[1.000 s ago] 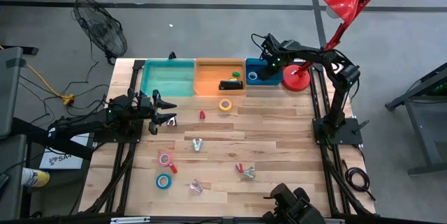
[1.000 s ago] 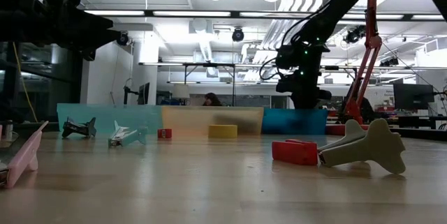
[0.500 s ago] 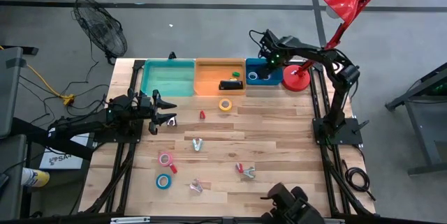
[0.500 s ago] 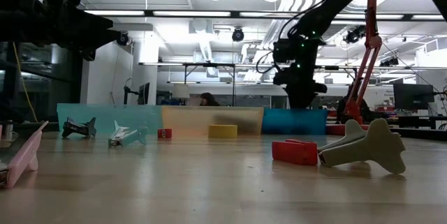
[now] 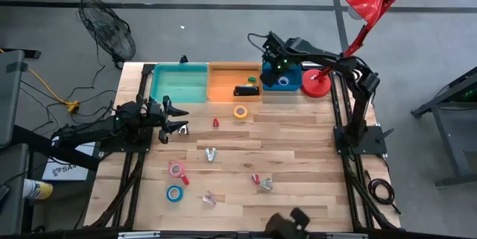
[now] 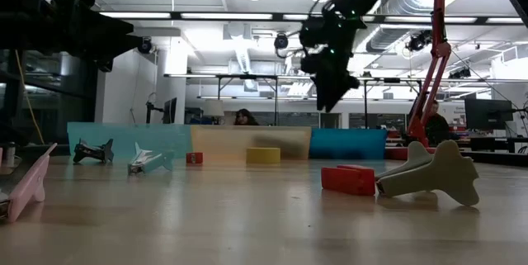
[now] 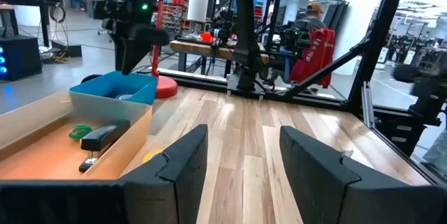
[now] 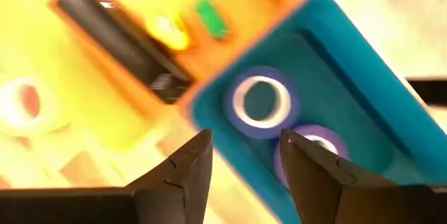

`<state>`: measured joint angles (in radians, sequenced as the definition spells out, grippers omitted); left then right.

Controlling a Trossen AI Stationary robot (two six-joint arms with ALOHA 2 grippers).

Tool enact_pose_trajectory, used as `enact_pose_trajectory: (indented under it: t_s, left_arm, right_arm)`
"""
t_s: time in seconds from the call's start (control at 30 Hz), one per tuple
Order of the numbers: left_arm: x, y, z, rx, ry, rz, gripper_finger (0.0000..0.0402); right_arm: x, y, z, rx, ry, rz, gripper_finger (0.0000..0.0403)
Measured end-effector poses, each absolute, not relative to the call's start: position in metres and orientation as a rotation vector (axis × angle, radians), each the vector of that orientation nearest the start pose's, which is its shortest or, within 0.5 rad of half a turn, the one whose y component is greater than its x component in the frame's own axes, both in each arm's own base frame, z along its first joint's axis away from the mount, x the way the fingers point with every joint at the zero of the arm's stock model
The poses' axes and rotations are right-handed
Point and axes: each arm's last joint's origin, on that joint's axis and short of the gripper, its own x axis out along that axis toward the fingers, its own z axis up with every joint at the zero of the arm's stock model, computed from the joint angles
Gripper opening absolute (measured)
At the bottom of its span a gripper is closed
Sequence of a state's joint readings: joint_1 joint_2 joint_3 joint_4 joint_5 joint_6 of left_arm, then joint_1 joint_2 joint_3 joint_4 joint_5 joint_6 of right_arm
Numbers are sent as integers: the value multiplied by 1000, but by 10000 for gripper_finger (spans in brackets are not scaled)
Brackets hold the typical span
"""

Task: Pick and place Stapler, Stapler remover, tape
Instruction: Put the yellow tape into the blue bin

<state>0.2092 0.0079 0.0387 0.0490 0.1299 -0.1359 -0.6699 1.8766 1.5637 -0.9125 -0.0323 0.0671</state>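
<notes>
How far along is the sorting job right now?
Done: the stapler lies in the orange bin and two tape rolls in the blue bin. The right gripper hangs open above the bins, empty. Left: yellow, pink and light blue rolls on the table.

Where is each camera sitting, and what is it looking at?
High view: above, looking straight down on the wooden table; both arms show.
Low view: at tabletop height, looking across into the room; the right arm hangs in from above.
Left wrist view: past the left hand, open, toward the bins.
Right wrist view: past the right hand, open, down at the blue plastic bin.
Shared: both wrist views show the small black oblong stapler in the orange bin.
</notes>
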Motion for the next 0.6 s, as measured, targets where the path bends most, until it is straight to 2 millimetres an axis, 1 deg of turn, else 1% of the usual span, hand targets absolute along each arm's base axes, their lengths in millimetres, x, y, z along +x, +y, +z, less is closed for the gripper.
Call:
enact_pose_trajectory:
  t_s: [0.23, 0.33, 0.47, 0.6]
  left_arm:
    - [94, 16, 181, -122, -84, 74, 177]
    - [94, 16, 181, -122, -84, 74, 177]
    - [94, 16, 181, -122, -84, 73, 177]
    - [94, 16, 181, -122, -84, 74, 177]
  right_arm:
    - [334, -190, 247, 319, 1185, -425, 155]
    - [347, -170, 247, 213, 1178, -339, 155]
    - [362, -147, 240, 93, 1137, -209, 153]
    - [370, -129, 226, 31, 1078, -81, 152]
